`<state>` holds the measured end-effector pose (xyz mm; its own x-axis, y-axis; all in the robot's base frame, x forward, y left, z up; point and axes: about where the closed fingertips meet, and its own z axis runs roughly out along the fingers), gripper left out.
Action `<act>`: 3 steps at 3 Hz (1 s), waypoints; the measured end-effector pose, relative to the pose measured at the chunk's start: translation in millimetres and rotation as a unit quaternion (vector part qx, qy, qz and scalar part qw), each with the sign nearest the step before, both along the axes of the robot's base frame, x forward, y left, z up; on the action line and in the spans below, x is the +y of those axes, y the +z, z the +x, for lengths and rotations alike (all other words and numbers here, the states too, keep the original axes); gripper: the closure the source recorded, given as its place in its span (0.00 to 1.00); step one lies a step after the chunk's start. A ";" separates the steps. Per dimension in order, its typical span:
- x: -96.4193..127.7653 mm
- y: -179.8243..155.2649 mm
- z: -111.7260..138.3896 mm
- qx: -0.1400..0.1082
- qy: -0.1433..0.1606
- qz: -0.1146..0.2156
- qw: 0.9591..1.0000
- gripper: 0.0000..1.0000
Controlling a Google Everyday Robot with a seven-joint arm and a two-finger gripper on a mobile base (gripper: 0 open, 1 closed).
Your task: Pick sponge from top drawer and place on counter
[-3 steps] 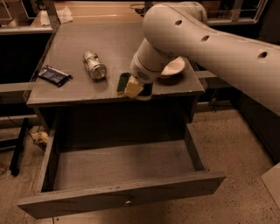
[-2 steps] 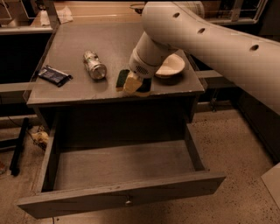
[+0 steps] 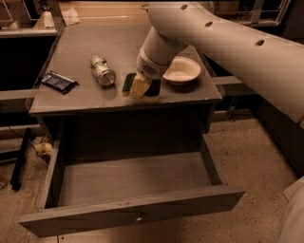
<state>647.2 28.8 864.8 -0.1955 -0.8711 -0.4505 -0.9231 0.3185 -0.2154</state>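
Observation:
The sponge, dark green, is held in my gripper just above the counter near its front edge, between a can and a bowl. My gripper is closed on the sponge and covers most of it; only the green left edge and a dark strip on the right show. The white arm reaches in from the upper right. The top drawer is pulled fully out below the counter, and its inside shows nothing in it. Its small metal knob is on the front panel.
A crushed metal can lies left of the sponge. A dark blue packet is at the counter's left edge. A white bowl sits right of the gripper. A pale wooden surface lies behind the counter.
My gripper has shifted slightly left and back along the counter's front, carrying the sponge along with it. The drawer and other items have not moved.

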 end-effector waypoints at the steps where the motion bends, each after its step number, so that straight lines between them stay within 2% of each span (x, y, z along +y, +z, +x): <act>1: 5.5 -6.5 6.8 0.014 0.005 0.011 1.000 1.00; 2: 21.7 -19.7 24.0 0.039 0.007 0.018 0.999 1.00; 3: 25.8 -22.0 28.0 0.043 0.009 0.013 0.999 1.00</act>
<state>675.2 54.6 842.8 -0.2197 -0.8628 -0.4554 -0.9432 0.3071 -0.1268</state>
